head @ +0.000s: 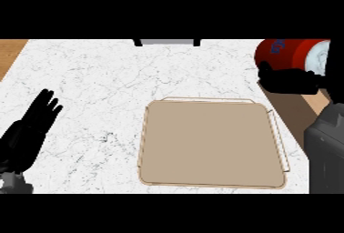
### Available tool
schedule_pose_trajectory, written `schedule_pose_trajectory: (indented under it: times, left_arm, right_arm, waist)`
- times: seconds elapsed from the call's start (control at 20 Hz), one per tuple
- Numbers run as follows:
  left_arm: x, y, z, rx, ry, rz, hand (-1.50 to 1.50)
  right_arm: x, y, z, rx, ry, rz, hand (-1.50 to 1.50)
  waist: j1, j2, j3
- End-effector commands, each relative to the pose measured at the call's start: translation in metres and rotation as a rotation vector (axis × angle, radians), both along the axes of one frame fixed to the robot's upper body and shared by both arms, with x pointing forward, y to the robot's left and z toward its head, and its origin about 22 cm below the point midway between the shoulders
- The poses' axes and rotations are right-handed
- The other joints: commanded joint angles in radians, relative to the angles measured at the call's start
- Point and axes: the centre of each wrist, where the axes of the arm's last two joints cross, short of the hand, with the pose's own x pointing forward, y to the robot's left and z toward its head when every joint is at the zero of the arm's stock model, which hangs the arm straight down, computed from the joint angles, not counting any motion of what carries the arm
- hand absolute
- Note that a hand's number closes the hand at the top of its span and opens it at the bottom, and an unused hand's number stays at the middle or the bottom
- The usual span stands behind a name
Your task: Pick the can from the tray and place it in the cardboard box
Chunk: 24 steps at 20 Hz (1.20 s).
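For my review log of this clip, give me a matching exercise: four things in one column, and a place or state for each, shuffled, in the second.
Things:
1. can
2. tray
3. left hand
4. right hand

Places or states:
A. lying bare on the counter, mid view
B. open, fingers up, at the view's left edge
C. red, held at the upper right
D. curled round the can from below

Pairs: 1-C, 2-A, 3-B, 4-D

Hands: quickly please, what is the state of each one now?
Left hand: open, fingers straight, resting over the counter, holding nothing.
Right hand: shut on the red can, held at the right edge, beyond the tray.
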Motion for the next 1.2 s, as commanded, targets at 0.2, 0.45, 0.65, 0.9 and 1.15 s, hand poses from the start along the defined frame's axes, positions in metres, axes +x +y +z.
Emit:
schedule_pose_trajectory:
  times: [0.2,0.45,0.65,0.9,1.15]
  left_arm:
    - [0.011,-0.006,0.004,0.025,-0.003,0.002,0.0]
    - [0.0,-0.011,0.008,0.015,-0.014,-0.005,0.0]
    - [0.017,-0.009,0.001,0.023,0.014,0.008,0.0]
    - [0.004,-0.007,-0.005,0.017,-0.004,0.011,0.0]
    - [0.001,-0.006,-0.002,-0.003,-0.007,0.006,0.0]
  right_arm:
    - [0.03,-0.053,-0.004,-0.045,0.107,-0.102,1.5]
    - [0.038,-0.11,-0.011,-0.039,0.058,-0.091,1.5]
    - [0.032,-0.107,-0.045,-0.006,0.054,-0.072,1.5]
    - [0.033,-0.14,-0.078,0.024,0.103,-0.065,1.5]
    - [0.051,-0.156,-0.113,0.169,0.263,-0.068,1.5]
  waist:
    - [0.007,0.005,0.0]
    - [0.01,0.004,0.001]
    - [0.004,0.004,0.001]
    - [0.004,0.003,0.001]
    - [0.008,0.003,0.001]
